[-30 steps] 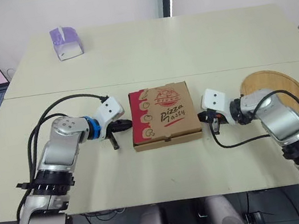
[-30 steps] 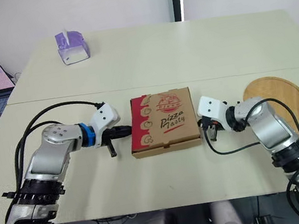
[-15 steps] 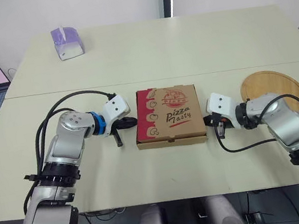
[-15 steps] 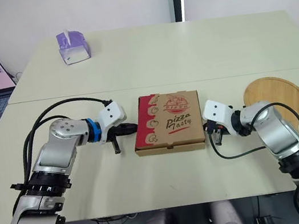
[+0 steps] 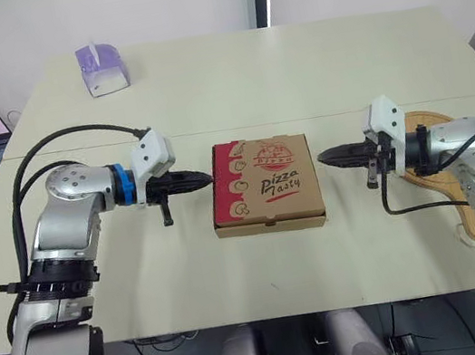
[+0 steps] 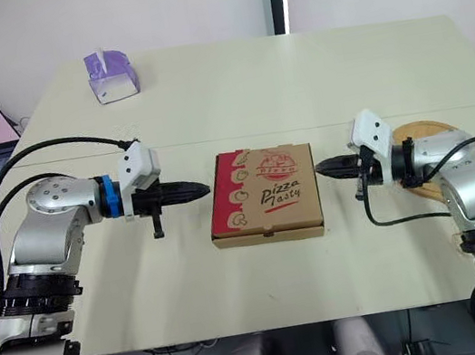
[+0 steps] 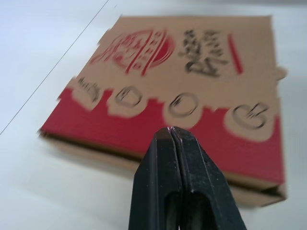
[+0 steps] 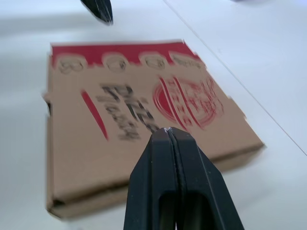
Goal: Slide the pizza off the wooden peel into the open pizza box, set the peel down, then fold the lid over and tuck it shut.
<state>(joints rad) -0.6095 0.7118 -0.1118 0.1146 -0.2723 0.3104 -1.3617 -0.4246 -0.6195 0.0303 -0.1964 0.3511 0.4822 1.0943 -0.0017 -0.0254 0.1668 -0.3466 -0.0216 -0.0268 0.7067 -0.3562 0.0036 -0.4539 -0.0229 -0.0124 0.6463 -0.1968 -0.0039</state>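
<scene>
Since the pizza box (image 5: 263, 183) lies shut, with the peel (image 6: 418, 129) set down right of it, we judge the task done; hence the left pincer (image 5: 206, 179) and right pincer (image 5: 324, 158) flank it, clear. Both are closed, empty.

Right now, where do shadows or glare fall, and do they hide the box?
Eye views: even, soft light; the box casts only a thin shadow on the table along its near edge; no glare on its top. Left wrist view: the table is very bright, yet the box print shows. Right wrist view: a soft grey shadow on the table by the left gripper.
</scene>
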